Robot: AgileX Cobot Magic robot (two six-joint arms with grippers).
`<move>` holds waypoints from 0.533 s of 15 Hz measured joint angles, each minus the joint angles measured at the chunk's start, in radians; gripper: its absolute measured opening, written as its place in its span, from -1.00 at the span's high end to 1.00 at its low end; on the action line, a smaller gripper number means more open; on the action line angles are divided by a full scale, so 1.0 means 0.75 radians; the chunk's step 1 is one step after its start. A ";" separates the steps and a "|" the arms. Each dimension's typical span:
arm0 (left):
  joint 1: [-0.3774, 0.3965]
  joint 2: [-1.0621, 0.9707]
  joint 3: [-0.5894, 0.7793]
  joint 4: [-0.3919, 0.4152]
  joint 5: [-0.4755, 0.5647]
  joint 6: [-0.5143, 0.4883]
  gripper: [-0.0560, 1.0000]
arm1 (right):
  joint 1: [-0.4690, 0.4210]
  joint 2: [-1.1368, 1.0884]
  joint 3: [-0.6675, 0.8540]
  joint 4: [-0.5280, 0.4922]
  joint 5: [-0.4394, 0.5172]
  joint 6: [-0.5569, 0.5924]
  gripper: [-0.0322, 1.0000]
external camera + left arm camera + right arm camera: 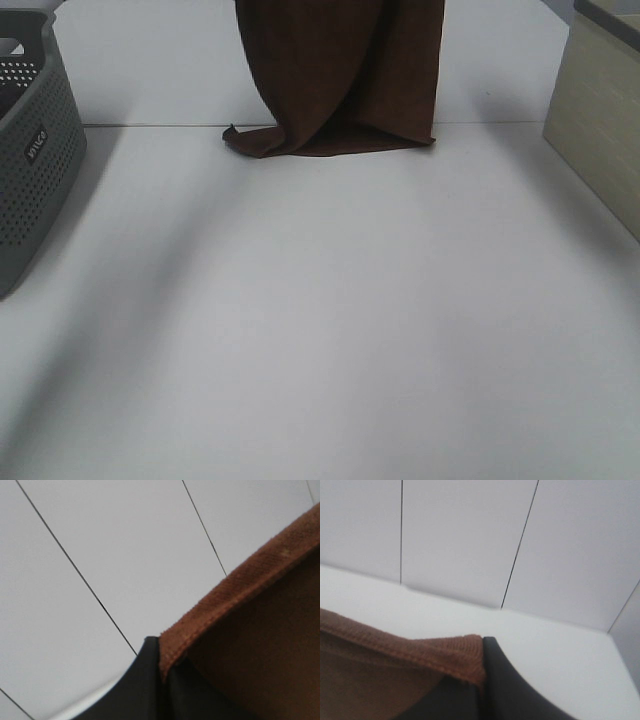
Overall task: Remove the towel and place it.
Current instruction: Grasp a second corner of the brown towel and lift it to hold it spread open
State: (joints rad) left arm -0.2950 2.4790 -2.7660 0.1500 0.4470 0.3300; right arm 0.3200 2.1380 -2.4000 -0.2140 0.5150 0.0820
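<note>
In the high view, the towel (340, 70) is hanging down from beyond the upper edge. Its lower end is touching and folding onto the far part of the white table (320, 330). A grey basket (35, 170) is standing at the left edge and a beige box (600, 120) at the right, both well apart from the towel. In the left wrist view, the left fingers (140, 690) are pinching a stitched corner of the towel (260, 630). In the right wrist view, the right fingers (515, 690) are pinching another hemmed corner of the towel (395, 670), with white wall panels (460, 540) showing behind.
</note>
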 joint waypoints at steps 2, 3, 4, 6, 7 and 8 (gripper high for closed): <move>-0.021 -0.049 0.000 -0.005 0.407 0.000 0.89 | -0.003 -0.029 0.000 0.197 0.319 -0.096 0.92; -0.025 -0.107 0.000 -0.020 0.675 0.000 0.89 | -0.004 -0.067 0.000 0.285 0.507 -0.141 0.92; -0.025 -0.107 0.000 -0.020 0.675 0.000 0.89 | -0.004 -0.067 0.000 0.285 0.507 -0.141 0.92; -0.027 -0.228 -0.003 -0.099 0.983 -0.012 0.89 | -0.004 -0.156 -0.007 0.359 0.757 -0.171 0.92; -0.027 -0.256 -0.003 -0.119 1.008 -0.048 0.89 | -0.004 -0.173 -0.012 0.380 0.827 -0.180 0.92; -0.027 -0.273 -0.003 -0.128 1.016 -0.097 0.89 | -0.004 -0.187 -0.012 0.399 0.888 -0.203 0.92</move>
State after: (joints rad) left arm -0.3150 2.2740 -2.7680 0.0540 1.2090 0.2570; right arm 0.3170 1.9980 -2.4090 0.0850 1.1810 -0.0700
